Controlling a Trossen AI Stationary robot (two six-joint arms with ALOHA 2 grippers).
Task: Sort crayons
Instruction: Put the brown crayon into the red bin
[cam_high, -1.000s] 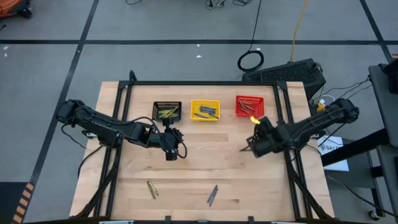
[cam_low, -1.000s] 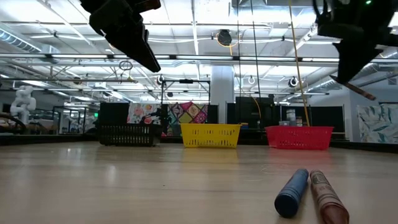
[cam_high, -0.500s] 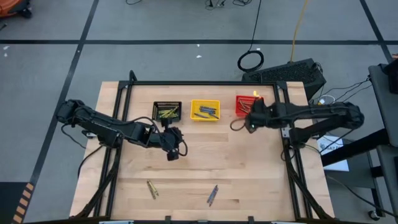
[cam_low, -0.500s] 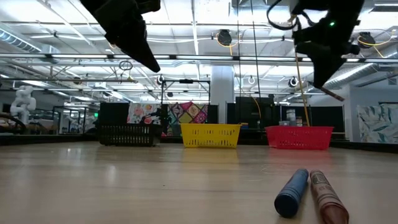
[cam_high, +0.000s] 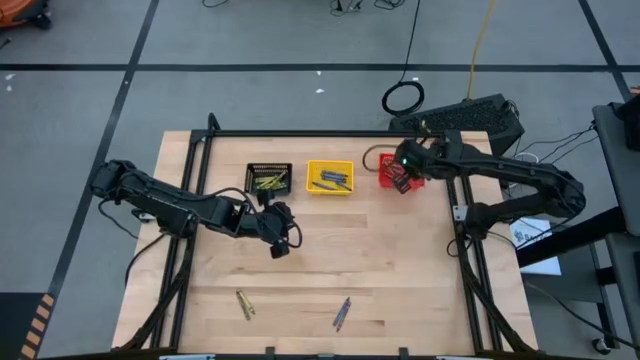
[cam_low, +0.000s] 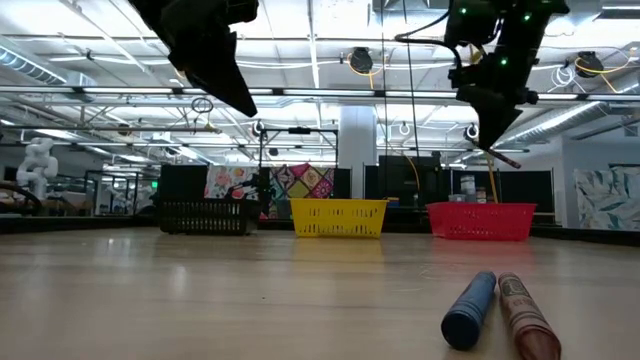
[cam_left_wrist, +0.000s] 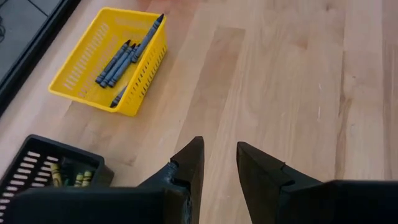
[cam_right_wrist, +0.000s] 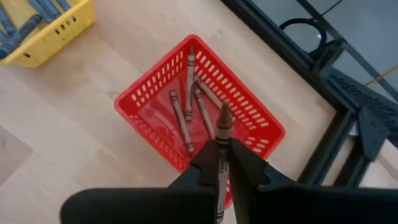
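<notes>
Right gripper (cam_right_wrist: 222, 163): it hangs above the red basket (cam_right_wrist: 149, 93), at the far right part of the table (cam_high: 400, 280). The jaws are closed on one brownish-red crayon (cam_right_wrist: 222, 127). The crayon stands out past the fingertips and points down toward the basket.

Left gripper (cam_left_wrist: 217, 163): it hovers over the bare wood, near the black basket (cam_high: 268, 179) and the yellow basket (cam_high: 329, 177), on their near side. The jaws stand a little apart, with a narrow gap, and nothing is between them.

Red basket: it holds several brownish-red crayons (cam_right_wrist: 184, 118), lying loose on the bottom.

Yellow basket: it stands between the black one and the red one. It holds blue crayons (cam_left_wrist: 121, 59), lying together along one side.

Black basket: it holds olive-yellow crayons (cam_high: 268, 183).

Crayons on the table: two olive-yellow crayons lie side by side near the front edge, on the left side. A blue crayon (cam_low: 470, 309) and a brownish-red crayon (cam_low: 524, 316) lie side by side, touching, near the front edge toward the middle. All four are well apart from the baskets and from both grippers.
</notes>
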